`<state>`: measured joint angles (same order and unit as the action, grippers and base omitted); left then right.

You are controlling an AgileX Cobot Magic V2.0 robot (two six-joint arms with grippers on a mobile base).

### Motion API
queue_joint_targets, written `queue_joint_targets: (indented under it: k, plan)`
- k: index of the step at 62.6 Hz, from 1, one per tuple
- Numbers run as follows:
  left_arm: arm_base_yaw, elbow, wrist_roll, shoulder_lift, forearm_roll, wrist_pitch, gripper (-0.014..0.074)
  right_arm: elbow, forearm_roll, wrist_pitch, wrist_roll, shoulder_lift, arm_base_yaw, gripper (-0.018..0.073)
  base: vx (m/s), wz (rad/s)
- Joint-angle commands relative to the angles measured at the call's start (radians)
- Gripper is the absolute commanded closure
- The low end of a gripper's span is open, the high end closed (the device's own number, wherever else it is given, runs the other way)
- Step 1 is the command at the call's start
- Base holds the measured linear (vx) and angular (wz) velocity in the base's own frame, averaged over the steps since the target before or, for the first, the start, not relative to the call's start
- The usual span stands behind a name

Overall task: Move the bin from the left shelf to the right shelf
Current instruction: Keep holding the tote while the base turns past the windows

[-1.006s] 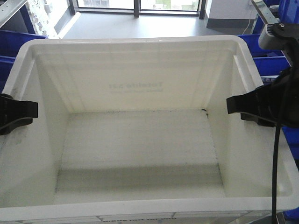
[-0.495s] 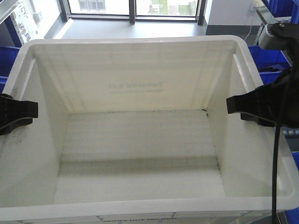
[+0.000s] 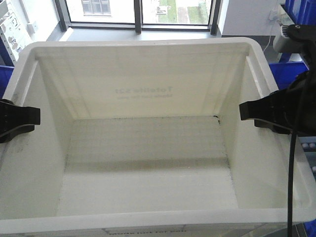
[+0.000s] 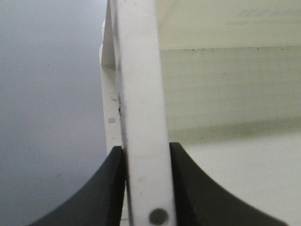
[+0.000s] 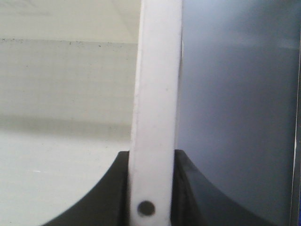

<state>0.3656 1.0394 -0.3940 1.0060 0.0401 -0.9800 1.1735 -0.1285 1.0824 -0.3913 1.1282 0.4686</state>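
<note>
We see the bin (image 3: 143,45) filling the front view, open side up, gripped at both side rims. The left end effector (image 3: 17,119) pinches the bin's left rim. The right end effector (image 3: 264,114) pinches the right rim. In both wrist views the white rim sits tight between the two black fingers (image 4: 101,188), one inside the wall and one outside. Faint reversed print (image 3: 143,92) shows through the far wall, and the inside is bare with dark specks along the floor edges.

Beyond the bin there is a big window (image 3: 138,10) with dark frames and a pale floor strip (image 3: 98,33) below it. A blue tote (image 3: 289,71) stands to the right and a white wall (image 3: 244,17) behind it. A black cable (image 3: 291,173) hangs down at the right. Both wrist views show plain grey floor (image 4: 47,94) outside the bin wall. We cannot tell what lies under the bin.
</note>
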Motion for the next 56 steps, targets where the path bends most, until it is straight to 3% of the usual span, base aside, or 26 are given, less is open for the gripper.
queue_joint_targets:
  k: [1, 56]
  plan:
    - [-0.003, 0.033, 0.031, -0.030, 0.057, 0.071, 0.0565, 0.039, -0.129, -0.073, 0.007, -0.033, -0.014, 0.0485, 0.37, 0.03]
    - [-0.003, 0.033, 0.031, -0.030, 0.057, 0.071, 0.0565, 0.039, -0.129, -0.073, 0.007, -0.033, -0.014, 0.0485, 0.34, -0.03]
